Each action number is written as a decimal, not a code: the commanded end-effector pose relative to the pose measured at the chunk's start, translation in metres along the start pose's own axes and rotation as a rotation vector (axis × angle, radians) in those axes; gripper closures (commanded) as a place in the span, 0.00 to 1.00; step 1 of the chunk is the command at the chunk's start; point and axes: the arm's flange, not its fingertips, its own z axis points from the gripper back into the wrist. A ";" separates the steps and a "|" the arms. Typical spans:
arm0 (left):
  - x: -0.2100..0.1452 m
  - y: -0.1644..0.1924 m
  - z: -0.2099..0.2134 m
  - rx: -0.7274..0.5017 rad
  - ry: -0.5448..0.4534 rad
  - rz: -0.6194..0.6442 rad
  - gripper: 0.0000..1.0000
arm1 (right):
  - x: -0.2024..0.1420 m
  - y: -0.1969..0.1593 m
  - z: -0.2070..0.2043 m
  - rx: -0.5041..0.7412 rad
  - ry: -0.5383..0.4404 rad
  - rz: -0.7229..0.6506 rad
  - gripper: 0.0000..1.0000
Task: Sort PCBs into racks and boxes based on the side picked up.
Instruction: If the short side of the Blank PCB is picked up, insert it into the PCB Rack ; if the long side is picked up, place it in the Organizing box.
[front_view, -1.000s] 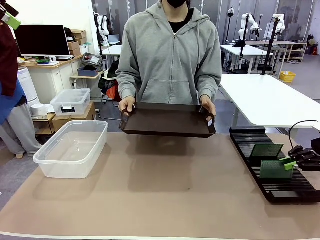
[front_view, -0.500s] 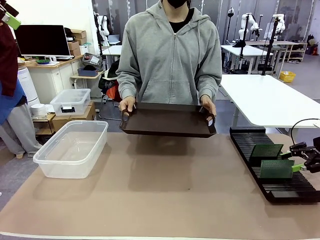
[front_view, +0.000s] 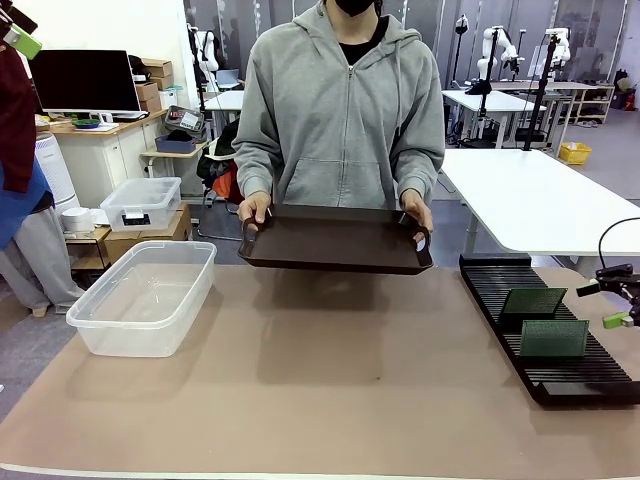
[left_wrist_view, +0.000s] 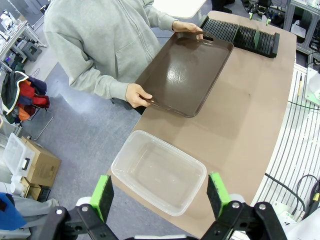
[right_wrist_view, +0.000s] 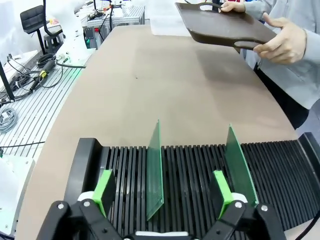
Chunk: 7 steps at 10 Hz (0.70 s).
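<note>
The right tool (front_view: 612, 295) sits at the right edge of the front frame, jaws spread wide and holding nothing, just beside the black rack (front_view: 580, 378). In its wrist view the green pads (right_wrist_view: 103, 190) flank the nearer PCB (right_wrist_view: 155, 170), which stands on edge in a slot without touching either pad; the second PCB (right_wrist_view: 238, 162) stands upright a few slots away, toward the right of that frame. Both boards appear seated, so this placing step looks finished. To end it well, the tool should back straight away from the rack, wide enough that neither pad brushes a board edge and tips it out of its slot.

The left tool (left_wrist_view: 159, 195), at the bottom of its wrist frame, is also wide and empty, high above the clear box (left_wrist_view: 159, 171), which holds no boards.

At centre frame a person's hands (front_view: 253, 211) hold a dark brown tray (front_view: 336, 240) level above the far side of the tan counter (front_view: 320, 390). It seems empty, so the sorting is probably complete.

Beyond are white tables, a monitor, cardboard boxes and a small lidded container.
</note>
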 end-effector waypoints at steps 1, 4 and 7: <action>-0.001 -0.001 -0.001 0.001 0.003 0.000 0.00 | 0.007 0.010 0.001 -0.029 -0.004 0.037 0.00; -0.001 -0.001 -0.001 0.001 0.003 0.000 0.00 | 0.025 0.012 0.009 -0.042 0.017 0.070 0.00; -0.001 -0.001 -0.001 0.001 0.003 0.000 0.00 | 0.018 0.003 0.009 -0.020 0.009 0.034 0.00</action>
